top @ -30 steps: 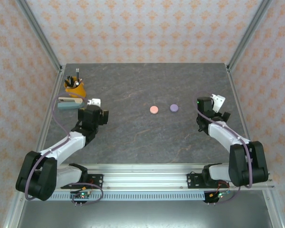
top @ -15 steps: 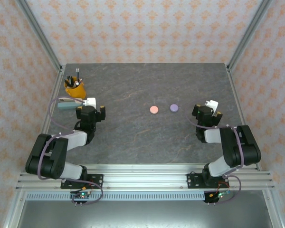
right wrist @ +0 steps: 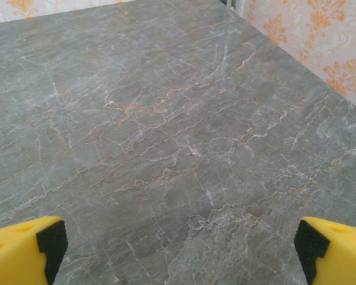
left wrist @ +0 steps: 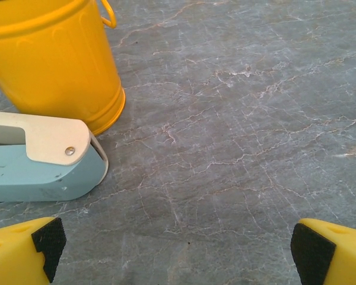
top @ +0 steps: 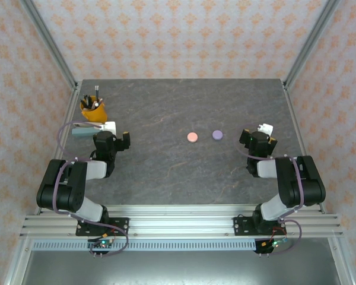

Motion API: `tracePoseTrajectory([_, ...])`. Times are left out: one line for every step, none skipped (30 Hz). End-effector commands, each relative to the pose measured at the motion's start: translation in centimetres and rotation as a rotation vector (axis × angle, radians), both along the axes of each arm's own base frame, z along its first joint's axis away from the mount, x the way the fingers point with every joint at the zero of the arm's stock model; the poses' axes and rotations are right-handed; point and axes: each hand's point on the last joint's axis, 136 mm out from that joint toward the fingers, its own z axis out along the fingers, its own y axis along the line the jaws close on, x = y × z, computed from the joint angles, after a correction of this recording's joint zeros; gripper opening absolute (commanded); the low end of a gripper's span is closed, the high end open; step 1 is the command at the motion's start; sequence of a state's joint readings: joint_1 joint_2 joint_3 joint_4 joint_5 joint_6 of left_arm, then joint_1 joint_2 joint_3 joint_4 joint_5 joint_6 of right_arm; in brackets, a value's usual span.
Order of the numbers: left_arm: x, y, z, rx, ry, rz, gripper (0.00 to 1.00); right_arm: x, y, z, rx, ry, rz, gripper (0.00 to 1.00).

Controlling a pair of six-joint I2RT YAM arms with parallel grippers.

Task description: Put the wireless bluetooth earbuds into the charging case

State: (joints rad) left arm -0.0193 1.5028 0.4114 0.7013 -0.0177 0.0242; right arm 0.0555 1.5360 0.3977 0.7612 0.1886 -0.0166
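Note:
Two small round charging cases lie near the middle of the dark stone table: a pink case and, just to its right, a lilac case. Both discs lie flat and closed. The earbuds are out of view. My left gripper hovers low over bare table at the left, open, with nothing between its yellow fingertips. My right gripper is open too, over bare stone at the right, its fingertips wide apart. Each arm is folded back, well away from the cases.
A yellow bucket with pens stands at the back left, close ahead of my left gripper, bucket. A teal and cream stapler lies beside it, stapler. Patterned walls and metal posts enclose the table.
Both arms have shifted only a little. The left wrist swung toward the bucket and stapler, the right wrist drew in slightly. The cases have not moved.

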Motion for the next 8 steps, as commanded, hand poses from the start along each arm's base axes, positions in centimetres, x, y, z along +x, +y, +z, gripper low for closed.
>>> tracePoseTrajectory([0.99, -0.10, 1.67, -0.015, -0.062, 0.000, 1.00, 1.02, 0.16, 1.46, 0.008, -0.046, 0.011, 1.00])
tracePoseTrajectory([0.98, -0.08, 1.61, -0.015, -0.060, 0.001, 1.00, 1.05, 0.14, 1.35, 0.016, -0.041, 0.016, 1.00])
tracePoseTrajectory([0.96, -0.08, 1.58, -0.014, -0.058, 0.001, 1.00, 1.03, 0.15, 1.32, 0.018, -0.040, 0.017, 1.00])
tracePoseTrajectory([0.96, -0.08, 1.57, -0.015, -0.058, 0.001, 1.00, 1.03, 0.16, 1.36, 0.018, -0.044, 0.018, 1.00])
tracePoseTrajectory([0.98, -0.10, 1.61, -0.014, -0.060, 0.000, 1.00, 0.92, 0.18, 1.51, 0.017, -0.052, 0.021, 1.00])
tracePoseTrajectory([0.98, -0.08, 1.65, -0.014, -0.061, 0.001, 1.00, 0.83, 0.26, 1.63, 0.018, -0.059, 0.026, 1.00])
tracePoseTrajectory([0.95, -0.11, 1.63, -0.012, -0.061, 0.000, 1.00, 0.82, 0.23, 1.62, 0.016, -0.059, 0.026, 1.00])
tracePoseTrajectory([0.93, -0.14, 1.65, -0.010, -0.062, 0.000, 1.00, 0.79, 0.26, 1.62, 0.015, -0.058, 0.027, 1.00])
